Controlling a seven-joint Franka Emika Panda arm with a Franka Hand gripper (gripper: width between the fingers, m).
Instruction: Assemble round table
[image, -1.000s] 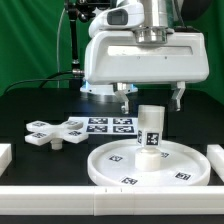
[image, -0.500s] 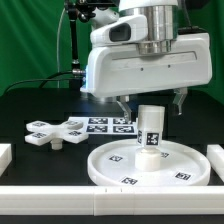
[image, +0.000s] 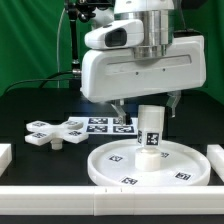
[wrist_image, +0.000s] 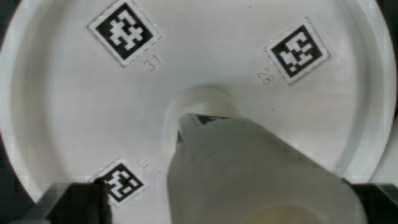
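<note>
The large round rimmed disc (image: 150, 165) lies on the black table at the front. The short thick cylinder (image: 150, 130) stands upright on its middle. The cross-shaped piece (image: 57, 132) lies on the table toward the exterior view's left. My gripper (image: 150, 106) hangs open just above the cylinder's top, one finger on each side. In the wrist view the cylinder (wrist_image: 249, 165) rises from the disc (wrist_image: 214, 50) between the dark fingertips (wrist_image: 75, 205), which stand apart from it. My gripper (wrist_image: 226, 212) holds nothing.
The marker board (image: 108, 124) lies flat behind the disc, between it and the cross-shaped piece. White rails run along the table's front (image: 100, 195) and at both sides. A green backdrop stands behind.
The arm has come down and forward, bringing the open fingers lower toward the cylinder's top. The disc, cylinder and cross-shaped piece have not moved.
</note>
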